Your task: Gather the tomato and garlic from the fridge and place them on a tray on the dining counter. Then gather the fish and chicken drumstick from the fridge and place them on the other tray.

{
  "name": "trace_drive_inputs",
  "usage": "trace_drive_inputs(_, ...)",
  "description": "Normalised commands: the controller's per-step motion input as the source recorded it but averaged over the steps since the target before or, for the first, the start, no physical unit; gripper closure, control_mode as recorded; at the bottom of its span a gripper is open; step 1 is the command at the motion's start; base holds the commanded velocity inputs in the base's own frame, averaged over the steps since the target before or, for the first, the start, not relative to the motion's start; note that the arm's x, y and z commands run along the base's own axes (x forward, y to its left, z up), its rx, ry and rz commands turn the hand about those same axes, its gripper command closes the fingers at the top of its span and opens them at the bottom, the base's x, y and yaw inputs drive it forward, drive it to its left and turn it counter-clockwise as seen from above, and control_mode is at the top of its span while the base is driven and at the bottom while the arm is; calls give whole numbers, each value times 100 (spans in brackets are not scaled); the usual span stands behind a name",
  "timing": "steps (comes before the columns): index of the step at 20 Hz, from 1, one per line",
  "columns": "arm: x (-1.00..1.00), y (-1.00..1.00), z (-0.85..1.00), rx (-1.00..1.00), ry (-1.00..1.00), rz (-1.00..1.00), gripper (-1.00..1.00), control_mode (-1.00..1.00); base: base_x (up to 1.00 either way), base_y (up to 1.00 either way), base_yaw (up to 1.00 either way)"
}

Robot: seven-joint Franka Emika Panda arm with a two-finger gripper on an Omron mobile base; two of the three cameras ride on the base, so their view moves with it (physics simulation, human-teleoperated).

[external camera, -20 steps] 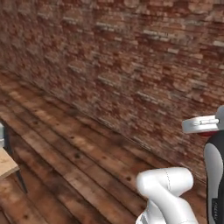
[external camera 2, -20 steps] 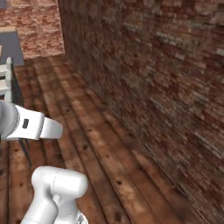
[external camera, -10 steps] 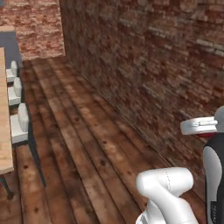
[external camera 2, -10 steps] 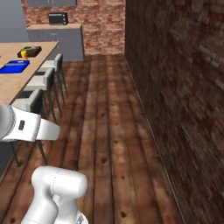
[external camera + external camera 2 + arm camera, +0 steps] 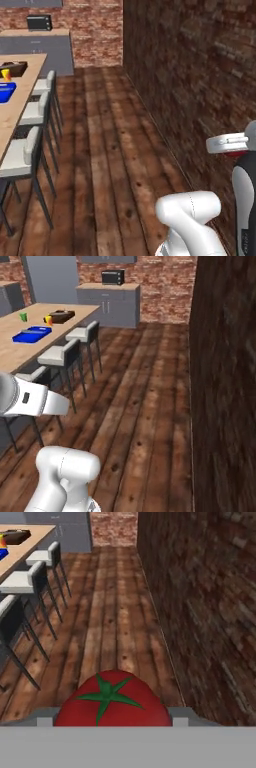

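Observation:
A red tomato (image 5: pixel 112 699) with a green star-shaped stem sits between my gripper's (image 5: pixel 112 718) fingers (image 5: pixel 42 719), which are shut on it. In the left base view the hand (image 5: pixel 227 145) is raised at the right edge, with a sliver of the tomato (image 5: pixel 234 153) under it. The wooden dining counter (image 5: pixel 20 348) runs along the left, far from the gripper. A blue tray (image 5: pixel 31 334) lies on it; the same tray (image 5: pixel 6 92) shows in the left base view. Beyond it sits a dark brown tray-like box (image 5: pixel 61 316). Garlic, fish and chicken drumstick are out of view.
A brick wall (image 5: pixel 200 75) stands close on the right. White stools (image 5: pixel 55 356) line the counter's side. Plank floor (image 5: pixel 145 406) runs between wall and stools. A back counter holds a microwave (image 5: pixel 112 277), and a tall grey unit (image 5: pixel 52 278) stands beside it. A green cup (image 5: pixel 23 316) is on the dining counter.
The whole picture has swung as the base turned: from facing the brick wall to looking down the room, bringing the dining counter, stools and back kitchen into view. The tomato stays gripped.

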Motion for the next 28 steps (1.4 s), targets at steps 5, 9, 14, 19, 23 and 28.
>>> trace_drive_inputs(5,0,0,0,0,0,0,100,100,100,-70,26)
trace_drive_inputs(9,0,0,0,0,0,0,100,100,100,-32,21)
trace_drive_inputs(14,0,0,0,0,0,0,100,100,100,-2,26)
trace_drive_inputs(19,0,0,0,0,0,0,100,100,100,-24,26)
trace_drive_inputs(23,0,0,0,0,0,0,100,100,100,-26,24)
trace_drive_inputs(28,0,0,0,0,0,0,100,100,100,-40,33)
